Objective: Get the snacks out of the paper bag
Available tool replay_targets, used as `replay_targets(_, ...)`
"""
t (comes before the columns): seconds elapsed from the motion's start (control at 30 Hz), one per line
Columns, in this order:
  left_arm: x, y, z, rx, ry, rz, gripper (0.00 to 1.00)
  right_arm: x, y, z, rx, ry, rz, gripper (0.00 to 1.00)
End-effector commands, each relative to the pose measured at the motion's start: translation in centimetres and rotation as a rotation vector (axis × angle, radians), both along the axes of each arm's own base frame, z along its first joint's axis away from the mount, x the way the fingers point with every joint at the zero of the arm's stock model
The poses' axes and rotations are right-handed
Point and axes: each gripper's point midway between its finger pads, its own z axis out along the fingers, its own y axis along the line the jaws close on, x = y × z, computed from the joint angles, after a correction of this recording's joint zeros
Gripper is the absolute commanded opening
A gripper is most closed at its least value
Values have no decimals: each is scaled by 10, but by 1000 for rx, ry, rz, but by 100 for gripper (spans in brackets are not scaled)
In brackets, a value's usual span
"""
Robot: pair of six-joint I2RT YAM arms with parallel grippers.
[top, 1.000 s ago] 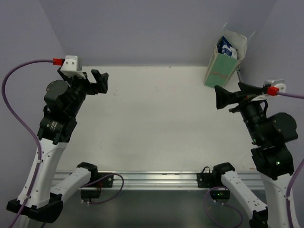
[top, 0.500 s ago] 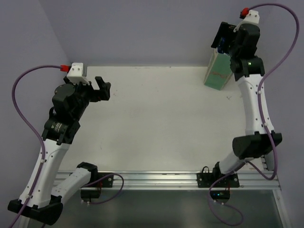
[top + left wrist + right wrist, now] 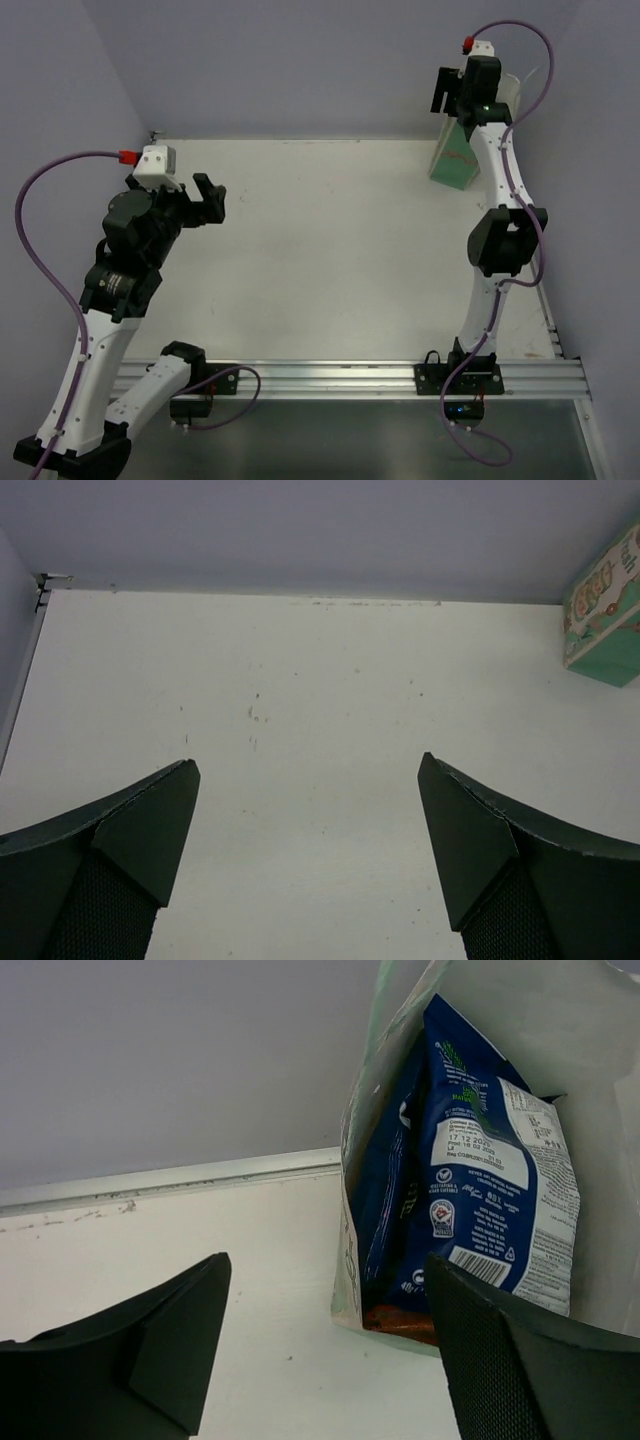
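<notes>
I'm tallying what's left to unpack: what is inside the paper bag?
Inside the paper bag stand a blue-and-white packet, a dark blue packet beside it, and an orange edge below. Anything behind or beneath them is covered.

The paper bag (image 3: 452,160) stands upright in the far right corner of the table (image 3: 330,250), close to the back wall. The right tool (image 3: 445,90) hangs above the bag's mouth, a little to its left, jaws spread apart with nothing between them. Inside the bag the snacks (image 3: 470,1180) stand on edge, packed side by side, with one more showing beneath them at the bottom. The left tool (image 3: 210,195) is well apart, over the left side of the table, jaws spread, bare table between them.
</notes>
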Motion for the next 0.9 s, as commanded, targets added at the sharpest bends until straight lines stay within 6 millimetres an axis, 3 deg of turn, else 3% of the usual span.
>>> replay_targets(0.0, -4, 4, -18, 10, 68, 25, 100, 18, -5, 26, -58, -117, 20, 79)
replay_targets(0.27, -15, 19, -25, 60, 112, 80, 100, 40, -4, 11, -112, -145, 56, 55)
replay_targets(0.37, -17, 20, -27, 65, 124, 78, 99, 43, 0, 4, -107, -136, 81, 44)
replay_targets(0.5, -17, 21, -28, 75, 133, 83, 99, 44, 5, -10, -98, -107, 108, 40)
replay_targets(0.57, -17, 21, -27, 76, 132, 81, 99, 44, 7, -13, -96, -98, 121, 32)
replay_targets(0.73, -16, 18, -24, 67, 121, 67, 98, 27, 20, -2, -102, -86, 179, 0)
replay_targets(0.83, -15, 17, -18, 64, 104, 60, 98, 4, 40, 17, -144, -93, 233, 0)
replay_targets(0.87, -14, 16, -15, 60, 93, 59, 98, -4, 56, 22, -162, -97, 267, 0)
